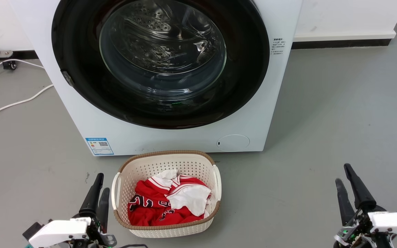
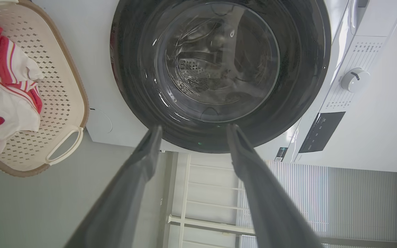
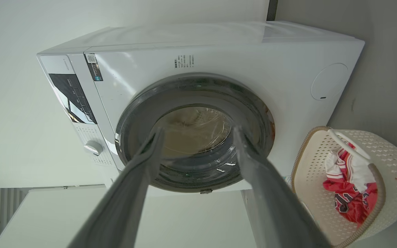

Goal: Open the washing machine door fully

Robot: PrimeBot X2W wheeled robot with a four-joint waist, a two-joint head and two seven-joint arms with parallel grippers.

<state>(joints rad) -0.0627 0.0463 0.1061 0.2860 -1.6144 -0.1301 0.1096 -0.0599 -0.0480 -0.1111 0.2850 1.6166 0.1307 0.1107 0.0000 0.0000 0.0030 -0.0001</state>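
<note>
While the washing machine door [image 1: 250, 69] sits shut, flat against the front of the washing machine [image 1: 81, 117], none of the job looks done yet. Its black ring is pressed close all the way round, and I can see no gap at the edge. Through the round glass [image 1: 162, 44] in the middle you can see the shiny drum [image 1: 143, 19] with little holes inside. A small grey catch [image 1: 67, 78] sits on the ring, on the robot's left side, and that may be the spot to pull. The left tool [image 1: 102, 182] is held up at about the height of the door, just beside a cream basket [image 1: 165, 162] with red and white clothes [image 1: 157, 203] in it. Its two dark fingers are spread apart and hold nothing. The right tool [image 1: 342, 173] is held up on the other side, well apart from the basket, and its fingers are spread and empty too. Both tools point at the door but are far from touching it. I think everything is left to do: one tool must reach the edge of the door, pull it loose, and swing it wide open. The basket stands right in front of the machine, below the door, so the door may pass over it.
</note>
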